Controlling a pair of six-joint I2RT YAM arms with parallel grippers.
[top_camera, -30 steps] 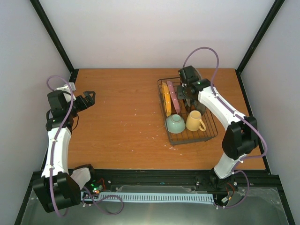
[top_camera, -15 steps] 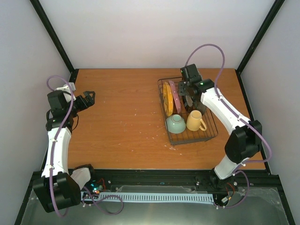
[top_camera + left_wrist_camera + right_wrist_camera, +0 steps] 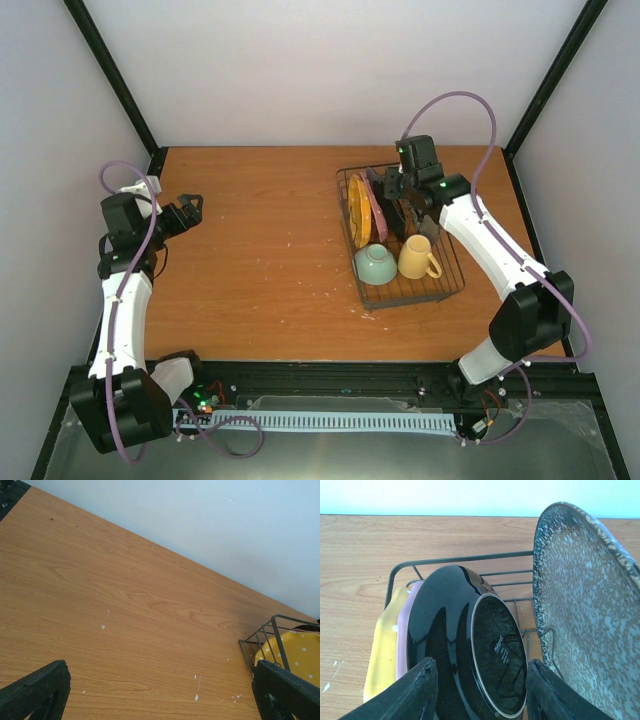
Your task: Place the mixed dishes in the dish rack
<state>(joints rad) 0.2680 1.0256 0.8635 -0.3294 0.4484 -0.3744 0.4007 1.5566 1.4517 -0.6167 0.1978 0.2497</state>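
The black wire dish rack (image 3: pixel 412 298) holds a yellow mug (image 3: pixel 415 260) and a pale green bowl (image 3: pixel 374 264) at its near end. Upright at its far end stand the orange-yellow white-dotted plate (image 3: pixel 382 650), a pink plate (image 3: pixel 402 635), the dark plate (image 3: pixel 455 630) showing its glossy back, and the grey speckled plate (image 3: pixel 580 605). My right gripper (image 3: pixel 477 695) hangs open just above the dark plate, its fingers (image 3: pixel 415 690) either side of the plate and off it. My left gripper (image 3: pixel 190 212) stands wide open over bare table at the far left, holding nothing.
The rack's left corner (image 3: pixel 260 635) and the dotted plate (image 3: pixel 295 650) show at the right edge of the left wrist view. A black frame post (image 3: pixel 110 75) rises behind the left arm. The wooden table (image 3: pixel 260 250) has small white flecks.
My right gripper has opened and let go of the dark plate, which now stands in the rack. The right wrist has drawn up and back. The left arm has not moved.
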